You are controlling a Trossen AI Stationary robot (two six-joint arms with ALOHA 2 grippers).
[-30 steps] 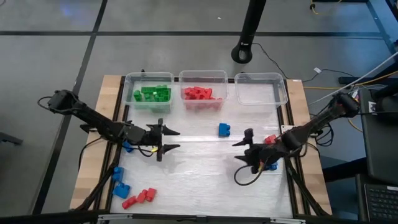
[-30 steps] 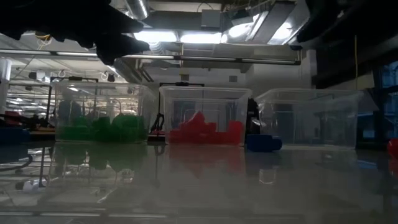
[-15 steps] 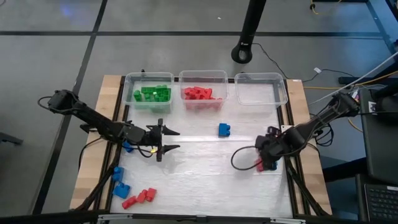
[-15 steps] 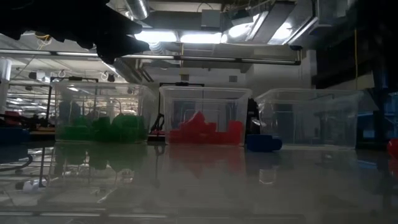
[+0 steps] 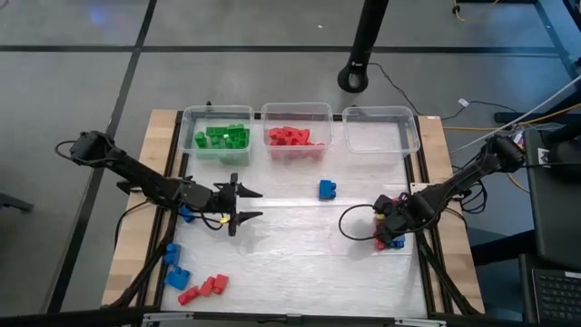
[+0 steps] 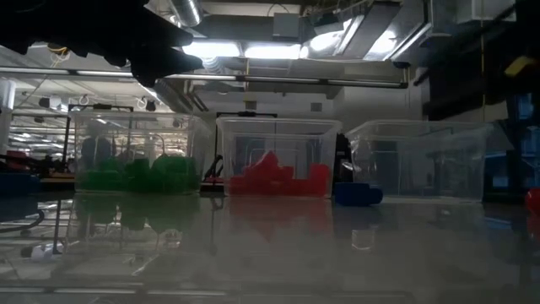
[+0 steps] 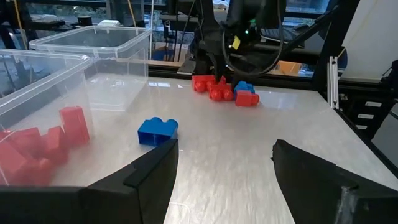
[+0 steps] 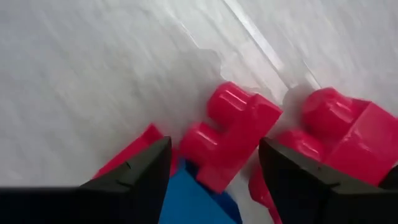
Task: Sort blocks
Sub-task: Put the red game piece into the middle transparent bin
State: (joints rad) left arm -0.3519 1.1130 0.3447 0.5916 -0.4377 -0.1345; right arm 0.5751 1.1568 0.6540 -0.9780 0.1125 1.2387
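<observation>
My right gripper points down over a small cluster of red and blue blocks near the table's right edge. In the right wrist view it is open, with one finger on either side of a red block; a blue block lies under it. I cannot see it touching any of them. My left gripper is open and empty above the table's left-middle; its open fingers also show in the left wrist view. A lone blue block rests on the table between the arms.
Three clear bins stand along the far edge: one with green blocks, one with red blocks, one empty. Blue blocks and red blocks lie at the near left. A blue block lies under the left arm.
My right gripper has moved toward the table's right edge and tipped from pointing level toward the left to pointing down over the red and blue cluster. The blocks have stayed in place.
</observation>
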